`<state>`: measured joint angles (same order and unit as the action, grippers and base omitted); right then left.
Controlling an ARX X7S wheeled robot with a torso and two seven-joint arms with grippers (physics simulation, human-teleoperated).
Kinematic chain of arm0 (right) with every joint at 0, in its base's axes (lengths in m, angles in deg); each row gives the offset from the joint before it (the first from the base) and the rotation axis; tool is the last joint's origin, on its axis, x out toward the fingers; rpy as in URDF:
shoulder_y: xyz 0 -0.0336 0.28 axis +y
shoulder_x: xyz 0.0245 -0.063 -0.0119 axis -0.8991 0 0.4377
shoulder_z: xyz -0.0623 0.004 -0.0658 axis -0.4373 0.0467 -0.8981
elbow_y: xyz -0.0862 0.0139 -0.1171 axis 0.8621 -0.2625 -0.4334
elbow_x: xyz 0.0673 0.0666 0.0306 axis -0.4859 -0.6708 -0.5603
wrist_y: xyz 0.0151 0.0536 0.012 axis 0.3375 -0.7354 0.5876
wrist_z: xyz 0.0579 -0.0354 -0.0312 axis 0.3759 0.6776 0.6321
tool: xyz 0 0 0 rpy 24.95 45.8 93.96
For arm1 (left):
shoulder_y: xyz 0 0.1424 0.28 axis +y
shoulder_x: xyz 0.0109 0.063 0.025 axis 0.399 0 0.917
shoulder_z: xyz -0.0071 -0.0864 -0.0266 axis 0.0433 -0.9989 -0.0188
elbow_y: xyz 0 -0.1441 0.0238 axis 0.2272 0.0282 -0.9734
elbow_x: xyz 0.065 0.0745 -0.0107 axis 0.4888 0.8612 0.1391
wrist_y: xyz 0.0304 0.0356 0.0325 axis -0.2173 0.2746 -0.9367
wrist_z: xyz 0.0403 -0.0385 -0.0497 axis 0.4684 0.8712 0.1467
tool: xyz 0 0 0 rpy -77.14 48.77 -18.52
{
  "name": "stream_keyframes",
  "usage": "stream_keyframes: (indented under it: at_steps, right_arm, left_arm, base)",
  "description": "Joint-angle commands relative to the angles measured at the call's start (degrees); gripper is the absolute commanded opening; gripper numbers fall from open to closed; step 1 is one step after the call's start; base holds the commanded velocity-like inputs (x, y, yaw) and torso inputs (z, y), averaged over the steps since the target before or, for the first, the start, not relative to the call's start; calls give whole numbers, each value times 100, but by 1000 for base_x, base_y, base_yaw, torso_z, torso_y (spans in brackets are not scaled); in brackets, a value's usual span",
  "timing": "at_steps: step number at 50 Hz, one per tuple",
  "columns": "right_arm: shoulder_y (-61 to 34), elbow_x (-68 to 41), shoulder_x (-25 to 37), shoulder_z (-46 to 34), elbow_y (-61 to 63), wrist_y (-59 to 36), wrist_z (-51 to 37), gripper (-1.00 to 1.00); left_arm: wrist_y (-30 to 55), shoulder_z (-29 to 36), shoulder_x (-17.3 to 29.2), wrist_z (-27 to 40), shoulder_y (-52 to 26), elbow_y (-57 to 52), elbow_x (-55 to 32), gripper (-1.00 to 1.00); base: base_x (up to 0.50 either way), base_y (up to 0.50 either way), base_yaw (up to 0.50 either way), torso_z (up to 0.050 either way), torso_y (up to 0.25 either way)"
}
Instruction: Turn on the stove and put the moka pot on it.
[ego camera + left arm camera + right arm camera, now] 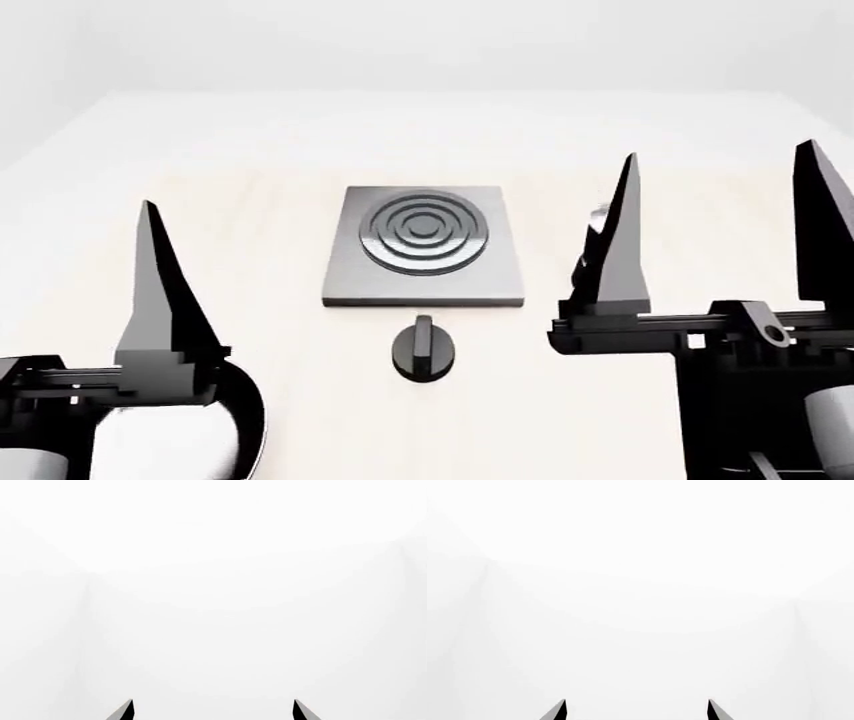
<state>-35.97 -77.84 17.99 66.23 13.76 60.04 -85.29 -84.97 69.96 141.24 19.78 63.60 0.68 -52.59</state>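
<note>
My right claw [714, 225] stands at the right of the head view, fingers spread wide, grasping nothing. My left claw [213, 710] is likewise released, its two tips well apart in the left wrist view. The stove [424, 245] lies mid-frame on the pale desk [267, 150], its black knob [426, 350] just below it. The moka pot [599, 214] peeks out behind my right claw's inner finger.
</note>
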Motion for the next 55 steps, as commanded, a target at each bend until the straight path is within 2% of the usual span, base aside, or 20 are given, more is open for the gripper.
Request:
stream_keyframes:
  at_steps: [1,18,30,39,46,55]
  right_arm:
    - [82,0,35,-26,-57,132,-51,100]
    - [79,-48,84,-64,-54,134,-115,100]
    - [39,-107,97,-66,-21,42,-161,100]
    - [-77,-156,111,-87,88,-120,-168,100]
    - [-45,-137,147,-118,120,-87,-198,100]
    - [-87,-158,179,-171,177,-152,-249,100]
  left_arm:
    - [4,27,7,7,-15,2,1,100]
    - [21,68,19,22,-48,-7,5,100]
    - [179,177,-35,-49,-263,65,-133,100]
    - [1058,630,-452,-547,-1082,973,-1510,100]
    - [1178,754,-792,-1063,-1318,1795,-2515,100]
    - [1355,1019,-1092,-1540,-1434,2603,-2878,100]
  base:
    - [301,0,0,0,0]
    - [302,0,0,0,1]
    - [7,0,0,0,0]
    - [0,0,0,0,0]
    - [0,0,0,0,0]
    - [0,0,0,0,0]
